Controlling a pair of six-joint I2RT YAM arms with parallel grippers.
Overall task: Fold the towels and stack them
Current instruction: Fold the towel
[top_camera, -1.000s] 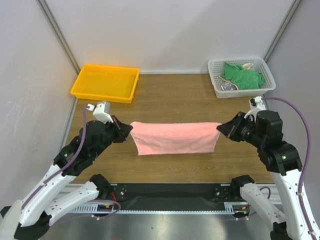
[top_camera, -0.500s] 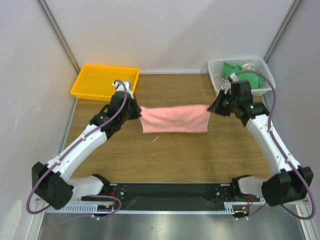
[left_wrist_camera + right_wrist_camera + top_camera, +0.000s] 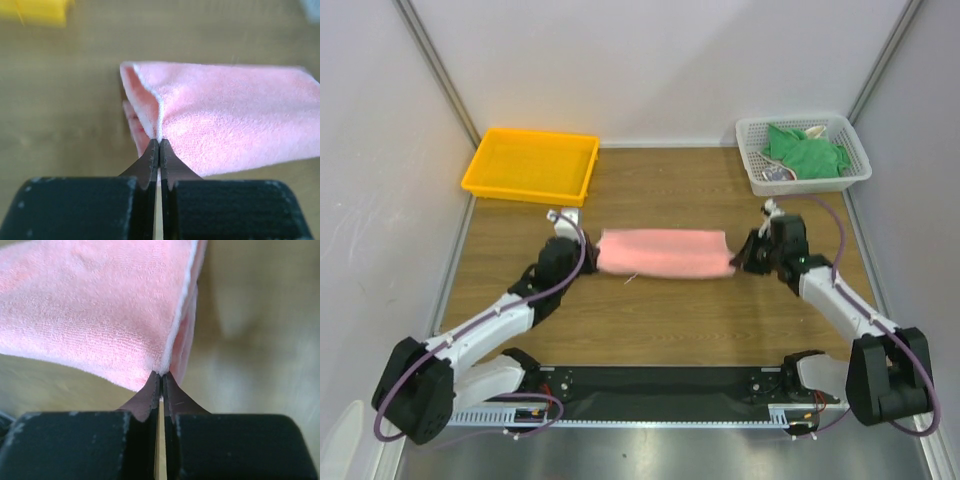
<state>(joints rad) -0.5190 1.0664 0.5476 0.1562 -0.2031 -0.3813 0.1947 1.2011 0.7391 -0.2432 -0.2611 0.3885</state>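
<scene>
The salmon-pink towel (image 3: 665, 253) lies stretched across the middle of the table, doubled over lengthwise. At its left end my left gripper (image 3: 592, 254) is shut on the white-hemmed corner (image 3: 159, 131). My right gripper (image 3: 737, 257) is shut on the right-hand corner (image 3: 166, 362). Both arms reach low over the wood. The green towel (image 3: 805, 152) sits bunched in the white mesh basket (image 3: 754, 170) at the back right. A bit of the patterned towel (image 3: 779, 174) peeks out beside it.
A yellow plastic tray (image 3: 480, 172) stands at the back left. Grey walls close in on three sides. A small pale speck (image 3: 631, 278) lies on the wood just in front of the pink towel.
Both grippers carried the pink towel away from me, then back toward me and down. It now lies low on the table as a narrower doubled band.
</scene>
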